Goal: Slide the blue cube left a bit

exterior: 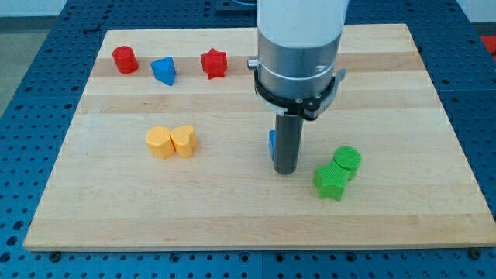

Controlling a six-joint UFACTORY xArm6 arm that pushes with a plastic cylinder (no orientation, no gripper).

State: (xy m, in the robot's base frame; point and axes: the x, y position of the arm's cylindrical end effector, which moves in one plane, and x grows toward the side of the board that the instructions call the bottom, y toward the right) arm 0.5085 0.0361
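The blue cube (272, 144) is almost wholly hidden behind my rod; only a thin blue sliver shows at the rod's left edge, near the board's middle. My tip (285, 171) rests on the board just in front of and to the right of that cube, touching or nearly touching it. The arm's grey and white body hangs over the board's upper middle.
A wooden board (232, 225) carries a red cylinder (124, 60), a blue triangular block (163, 70) and a red star (214, 63) at the top left. A yellow hexagon (160, 142) and yellow heart (184, 141) touch at left. A green star (331, 181) and green cylinder (347, 162) lie right of my tip.
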